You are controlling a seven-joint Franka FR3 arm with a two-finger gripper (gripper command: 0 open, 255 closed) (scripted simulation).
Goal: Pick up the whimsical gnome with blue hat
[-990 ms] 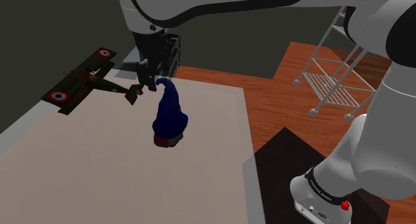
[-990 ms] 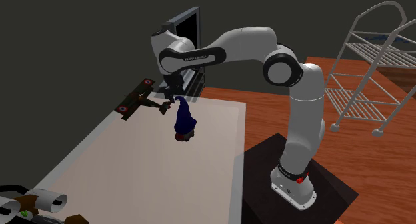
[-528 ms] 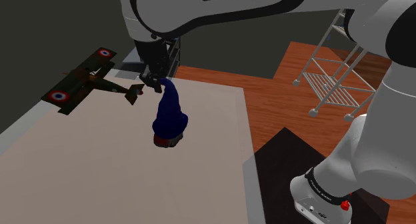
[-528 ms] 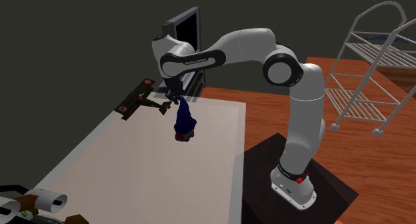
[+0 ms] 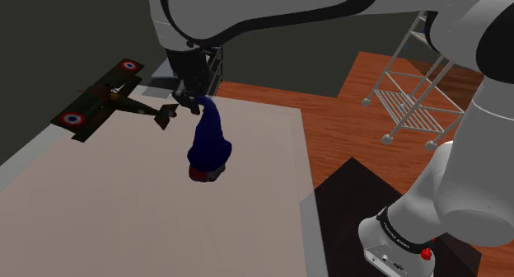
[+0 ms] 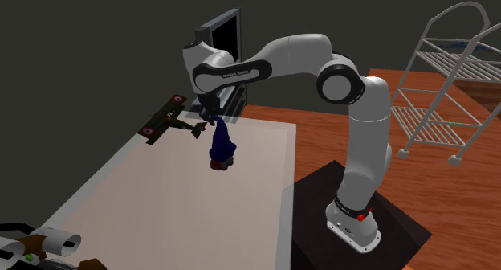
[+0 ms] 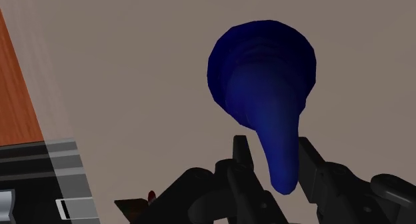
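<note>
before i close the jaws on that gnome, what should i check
1. Hat tip between the jaws: ok. The gnome has its blue hat's narrow tip inside the gripper.
2. Jaws open: ok. They stand apart, with a gap on one side of the tip.
3. Gnome standing on the table: ok.
4. Toy biplane clear of the gripper: cannot tell. Its tail is very close.
5. Enough hat to hold: cannot tell. The tip tapers and might slip.

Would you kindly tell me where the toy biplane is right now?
In the shoulder view, the biplane sits at the table's far left edge, just left of the hand and the blue-hatted gnome.
</note>
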